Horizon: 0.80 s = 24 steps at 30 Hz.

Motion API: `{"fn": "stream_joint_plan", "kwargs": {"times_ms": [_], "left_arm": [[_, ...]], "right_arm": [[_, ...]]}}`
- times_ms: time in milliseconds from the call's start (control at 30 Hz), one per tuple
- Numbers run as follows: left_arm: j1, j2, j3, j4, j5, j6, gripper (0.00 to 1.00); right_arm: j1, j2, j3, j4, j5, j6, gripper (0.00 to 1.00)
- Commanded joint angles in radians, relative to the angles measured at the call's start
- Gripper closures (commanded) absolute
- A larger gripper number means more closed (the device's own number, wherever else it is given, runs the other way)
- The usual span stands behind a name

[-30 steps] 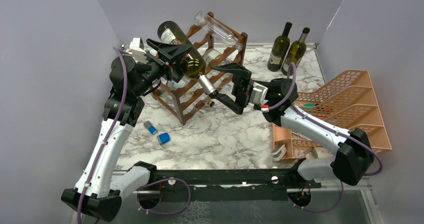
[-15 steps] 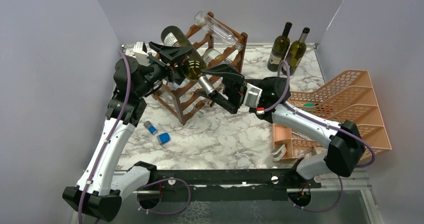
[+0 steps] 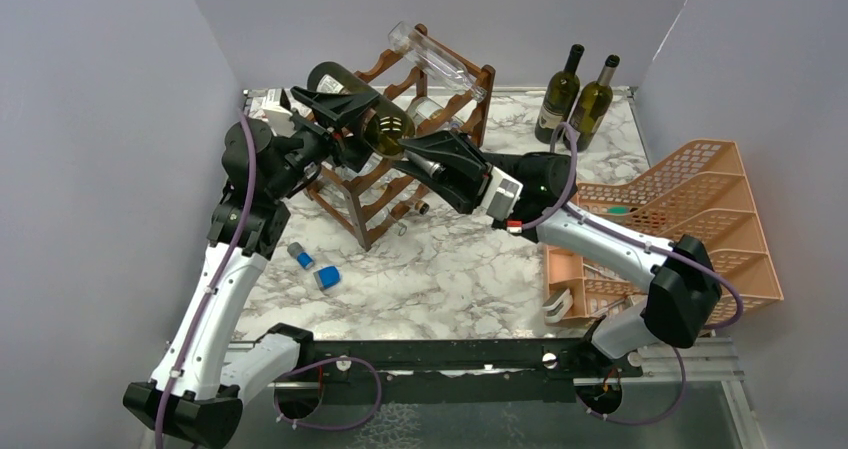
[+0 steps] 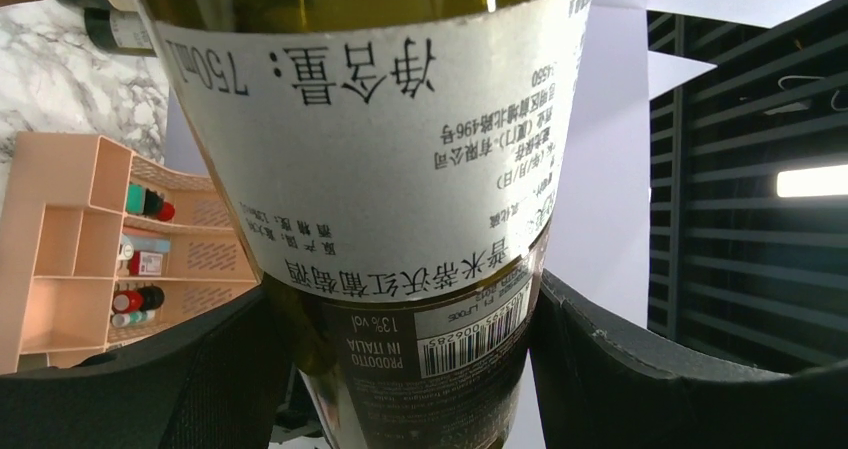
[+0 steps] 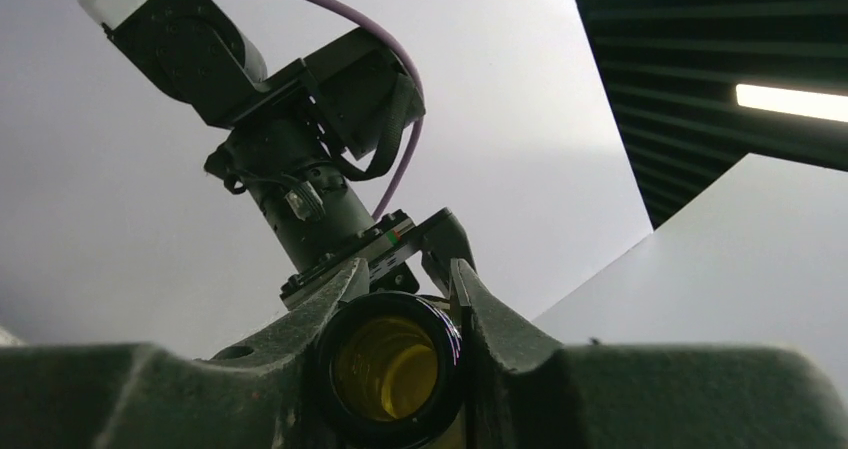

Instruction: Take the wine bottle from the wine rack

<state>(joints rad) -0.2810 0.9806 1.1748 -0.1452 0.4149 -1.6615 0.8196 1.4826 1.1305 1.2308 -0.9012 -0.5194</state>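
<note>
bottle held at both ends over the rack's left end

marble bench: the wine rack stands skewed near the far-left corner. the wine bottle lies over the rack's left top with its long axis slanted, base high toward the far-left corner, neck low toward the near-right. left gripper is clamped around the labelled body, one finger on each flank in the wrist view. right gripper comes in from the neck side and is closed on the neck at the mouth; its camera looks into the opening. the bottle lies between the two, with the left arm at the heavy end. whether the underside touches the top rail is hidden by the left gripper; probably clear, not sure. judgement: next, the left gripper lets go and the right gripper takes the bottle alone.
</note>
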Motion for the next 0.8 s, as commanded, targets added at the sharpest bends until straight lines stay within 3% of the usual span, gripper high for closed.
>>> {"fn": "stream_joint_plan", "kwargs": {"times_ms": [0,167,267,300,567,767], "left_arm": [[-0.001,-0.052,0.008,0.082,0.0,0.011,0.67],[-0.001,-0.065,0.006,0.055,-0.024,0.02,0.37],[-0.001,-0.064,0.006,0.041,-0.031,0.031,0.07],[-0.001,-0.063,0.004,0.034,-0.031,0.033,0.01],[-0.001,-0.074,-0.03,0.006,-0.063,0.054,0.0],[-0.001,-0.059,0.047,-0.064,-0.106,0.194,0.0]], "right_arm": [[0.015,0.009,0.042,0.034,0.097,0.075,0.77],[0.015,-0.016,0.099,-0.033,0.157,0.088,0.88],[0.015,-0.035,0.134,-0.099,0.219,0.075,0.95],[0.015,-0.043,0.145,-0.129,0.237,0.064,0.98],[0.015,-0.126,0.192,-0.333,0.392,-0.001,0.98],[0.015,-0.216,0.263,-0.594,0.566,-0.039,0.99]]}}
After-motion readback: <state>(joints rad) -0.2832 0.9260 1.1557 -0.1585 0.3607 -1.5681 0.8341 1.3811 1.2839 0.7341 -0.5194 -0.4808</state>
